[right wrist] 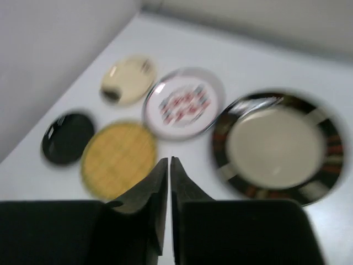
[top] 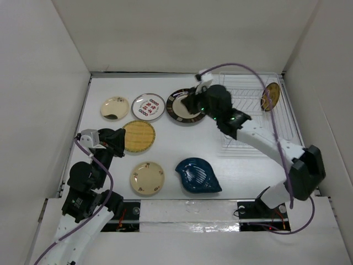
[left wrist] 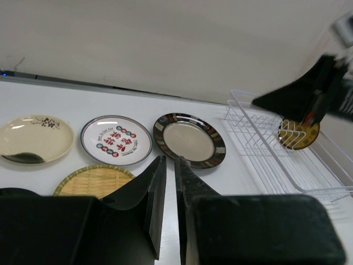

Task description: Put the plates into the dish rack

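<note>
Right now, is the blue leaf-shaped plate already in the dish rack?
No, the blue plate lies flat on the table, outside the dish rack.

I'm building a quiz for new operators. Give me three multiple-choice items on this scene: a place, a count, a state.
1. How many plates lie on the table? A) four B) six C) seven
2. Where is the dark brown-yellow plate? A) on edge in the dish rack B) flat on the table C) stacked on another plate
3. The right gripper is: A) wide open B) clamped on a plate C) shut, empty
Answers: 1 C, seven lie flat in the top view; 2 A, it stands among the rack's prongs; 3 C, its wrist view shows the fingers together, nothing between.
</note>
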You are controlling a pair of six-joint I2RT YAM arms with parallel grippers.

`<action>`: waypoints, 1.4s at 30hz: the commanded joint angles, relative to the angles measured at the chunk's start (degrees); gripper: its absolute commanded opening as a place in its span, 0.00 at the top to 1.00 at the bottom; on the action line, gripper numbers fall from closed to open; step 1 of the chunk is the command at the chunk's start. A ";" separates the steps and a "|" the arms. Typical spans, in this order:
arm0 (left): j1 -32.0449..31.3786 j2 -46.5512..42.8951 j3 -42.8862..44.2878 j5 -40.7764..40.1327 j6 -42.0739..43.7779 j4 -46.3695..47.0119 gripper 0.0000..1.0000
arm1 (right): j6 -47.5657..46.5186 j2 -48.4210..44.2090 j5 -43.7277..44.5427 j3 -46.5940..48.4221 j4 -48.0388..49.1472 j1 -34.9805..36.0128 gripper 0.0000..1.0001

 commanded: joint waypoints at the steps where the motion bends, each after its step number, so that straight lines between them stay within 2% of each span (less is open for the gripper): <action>1: -0.33 2.51 0.56 -1.86 0.14 1.92 0.91 | 2.35 9.67 -17.09 -1.41 -9.36 5.21 0.83; 2: -0.33 2.95 0.65 -2.56 0.22 1.92 0.91 | 1.56 11.44 -18.50 -0.36 -10.59 7.75 0.74; 3: -0.33 3.91 0.65 -2.91 0.40 2.01 0.91 | 1.03 13.20 -20.69 0.25 -11.04 8.82 0.59; 7: -0.33 6.02 0.65 -4.50 0.66 2.01 0.91 | -0.21 19.97 -23.43 1.58 -10.34 11.72 0.40; 9: 0.72 7.25 0.56 -4.50 0.84 2.18 0.91 | -0.03 23.74 -24.92 2.54 -9.99 11.73 0.35; 13: 2.40 9.45 0.47 -2.39 1.10 3.15 0.91 | 0.14 28.94 -29.39 3.69 -10.08 11.73 0.34; 20: 2.40 10.16 0.65 -3.18 1.28 2.98 0.91 | 1.19 34.13 -33.98 4.04 -9.55 14.36 0.34; 23: 2.40 10.16 0.65 -3.00 1.37 3.06 0.91 | 2.16 35.88 -36.35 4.39 -8.93 14.98 0.36; 28: 2.40 8.32 0.65 -2.56 1.37 2.97 0.91 | 3.04 37.91 -37.24 5.62 -9.46 16.82 0.50; 30: 2.40 6.65 0.56 -2.30 1.28 3.15 0.91 | 4.27 38.88 -37.85 5.80 -9.11 16.82 0.66; 31: 2.40 6.12 0.56 -2.13 1.28 3.24 0.91 | 4.63 39.14 -38.03 5.89 -8.85 16.82 0.80; 34: 2.40 4.10 0.47 -1.42 1.19 3.33 0.91 | 6.47 38.89 -37.68 5.97 -8.06 16.82 1.00; 39: 2.40 0.41 0.47 -0.10 0.93 3.24 0.91 | 7.09 30.82 -35.75 5.89 -8.14 15.51 1.00; 42: 2.40 -1.79 0.30 0.51 0.67 3.15 0.91 | 7.53 21.07 -30.15 5.45 -8.67 9.55 1.00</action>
